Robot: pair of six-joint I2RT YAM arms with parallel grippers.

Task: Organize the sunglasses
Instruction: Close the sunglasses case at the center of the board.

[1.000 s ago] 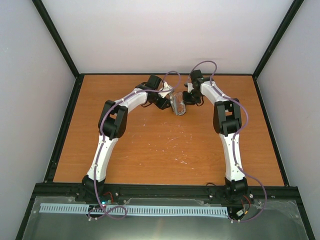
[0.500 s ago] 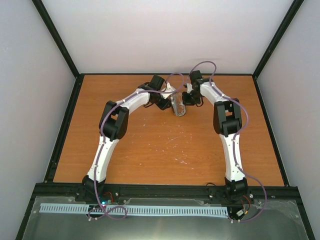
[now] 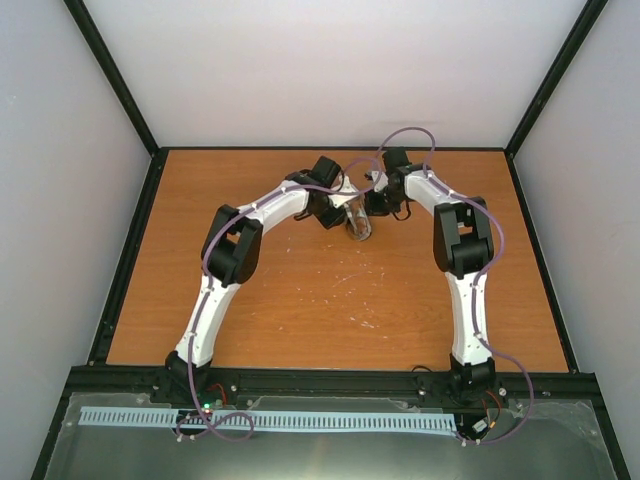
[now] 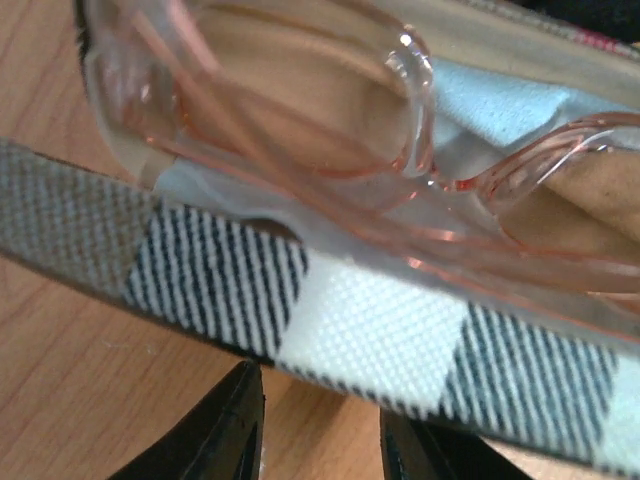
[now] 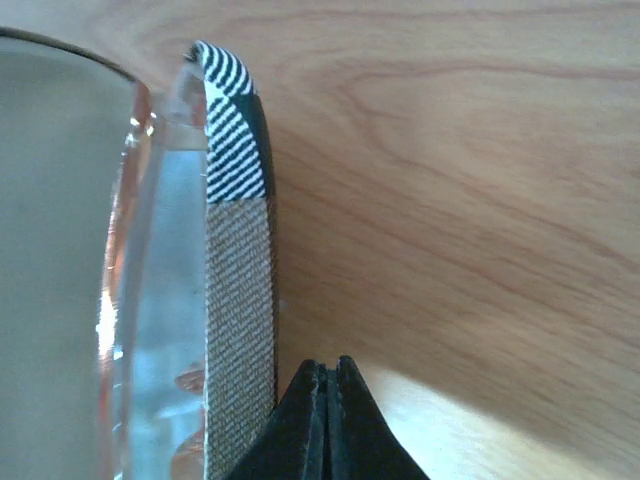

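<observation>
Left wrist view: sunglasses (image 4: 300, 110) lie inside the open case (image 4: 380, 340), on top of the blue cloth (image 4: 500, 100), pink frame just inside the checked near wall. Case holds only those two as far as I can see; far end is out of shot. Left hand (image 4: 318, 405) has fingers apart, just outside that wall over the table (image 5: 480, 200), not gripping anything. Right hand (image 5: 325, 385) has fingers pressed together on nothing, tip right beside the tan outer wall at the other side, can't tell if it touches. My read: glasses are in, what's left is seating them and shutting the case. To do it well, brace the wall with one hand so the case doesn't slide, work with the other, keep fingers off the lenses, and check the cloth isn't bunched over the rim. Can't see a lid or hinge from here
</observation>
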